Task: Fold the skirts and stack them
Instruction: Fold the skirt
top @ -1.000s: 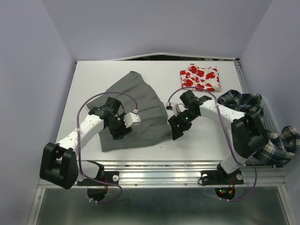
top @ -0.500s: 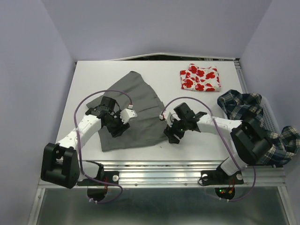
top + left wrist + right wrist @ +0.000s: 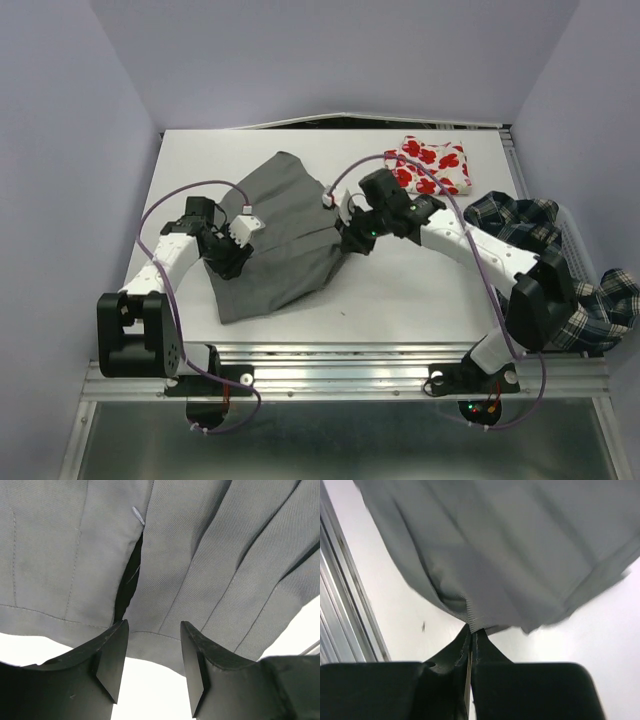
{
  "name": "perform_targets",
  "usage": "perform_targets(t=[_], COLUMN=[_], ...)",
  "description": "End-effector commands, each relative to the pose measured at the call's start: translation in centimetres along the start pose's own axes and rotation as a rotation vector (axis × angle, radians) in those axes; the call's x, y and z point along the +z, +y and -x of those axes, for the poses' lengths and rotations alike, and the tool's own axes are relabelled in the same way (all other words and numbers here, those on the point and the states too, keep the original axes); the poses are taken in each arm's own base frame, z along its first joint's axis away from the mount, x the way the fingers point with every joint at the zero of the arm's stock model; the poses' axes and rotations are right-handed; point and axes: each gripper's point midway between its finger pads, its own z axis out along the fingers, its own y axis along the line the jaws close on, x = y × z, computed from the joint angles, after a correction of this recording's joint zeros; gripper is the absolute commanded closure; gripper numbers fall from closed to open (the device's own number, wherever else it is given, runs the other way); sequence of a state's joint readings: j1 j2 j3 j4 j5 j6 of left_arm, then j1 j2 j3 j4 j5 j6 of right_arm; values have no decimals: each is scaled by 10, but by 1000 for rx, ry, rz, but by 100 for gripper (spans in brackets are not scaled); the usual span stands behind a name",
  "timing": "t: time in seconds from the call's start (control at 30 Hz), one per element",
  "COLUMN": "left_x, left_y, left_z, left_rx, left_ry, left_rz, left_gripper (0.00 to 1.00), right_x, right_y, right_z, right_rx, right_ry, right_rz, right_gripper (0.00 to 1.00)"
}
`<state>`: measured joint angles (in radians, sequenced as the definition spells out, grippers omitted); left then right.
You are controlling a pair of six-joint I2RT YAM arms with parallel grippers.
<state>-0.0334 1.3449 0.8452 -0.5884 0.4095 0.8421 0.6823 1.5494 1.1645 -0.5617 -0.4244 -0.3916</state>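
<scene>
Grey skirt (image 3: 283, 215) lies spread on the desk (image 3: 420, 290), centre-left, between the 2 arms. Right pincer (image 3: 470, 631) pinches its right edge, lifted off the desk. Left pincer (image 3: 152, 630) hangs spread at the opposite, left edge, cloth just beyond its tips. The fold likely runs near edge over towards back.

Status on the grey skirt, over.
Left tool open over waistband of plain grey cloth skirt. Right tool shut on its edge, lifted. Nothing seen blocking the fold.
</scene>
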Motion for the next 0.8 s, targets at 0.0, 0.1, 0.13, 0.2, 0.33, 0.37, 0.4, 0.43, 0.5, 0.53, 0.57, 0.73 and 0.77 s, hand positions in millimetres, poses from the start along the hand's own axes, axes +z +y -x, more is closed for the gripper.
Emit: perform_targets(t=[0.0, 0.1, 0.13, 0.2, 0.33, 0.37, 0.4, 0.43, 0.5, 0.53, 0.57, 0.73, 0.77], left_x=[6, 16, 21, 22, 18, 18, 17, 17, 20, 23, 24, 24, 23], left_y=[6, 12, 12, 27, 42, 43, 44, 44, 43, 43, 42, 45, 47], left_z=[-3, -10, -12, -11, -5, -4, -5, -5, -11, -13, -15, -15, -12], left_rx=[-9, -74, -91, -168, -227, -228, -228, -226, -229, -233, -232, -231, -230], left_ry=[17, 41, 50, 31, 16, 15, 19, 22, 38, 44, 52, 46, 39], left_rz=[9, -1, -13, 9, 21, 23, 27, 27, 27, 25, 24, 37, 46], left_gripper=[45, 49, 49, 51, 52, 52, 52, 52, 52, 52, 52, 53, 53], right_x=[-26, -9, 0, 36, 90, 95, 95, 92, 81, 67, 60, 16, 1], right_y=[7, -31, -43, -76, -115, -114, -114, -109, -100, -92, -87, -57, -43], right_z=[97, 145, 150, 153, 127, 121, 115, 114, 112, 112, 111, 85, 71], right_rx=[-11, -53, -59, -52, 22, 39, 66, 68, 69, 65, 64, 60, 66], right_ry=[-175, -190, -177, -134, -42, -27, -20, -22, -30, -39, -41, 1, 19], right_rz=[85, 12, -11, -77, -111, -100, -82, -68, -54, -53, -52, -45, -35], right_gripper=[99, 99, 99, 99, 99, 99, 99, 99, 99, 99, 99, 99, 99])
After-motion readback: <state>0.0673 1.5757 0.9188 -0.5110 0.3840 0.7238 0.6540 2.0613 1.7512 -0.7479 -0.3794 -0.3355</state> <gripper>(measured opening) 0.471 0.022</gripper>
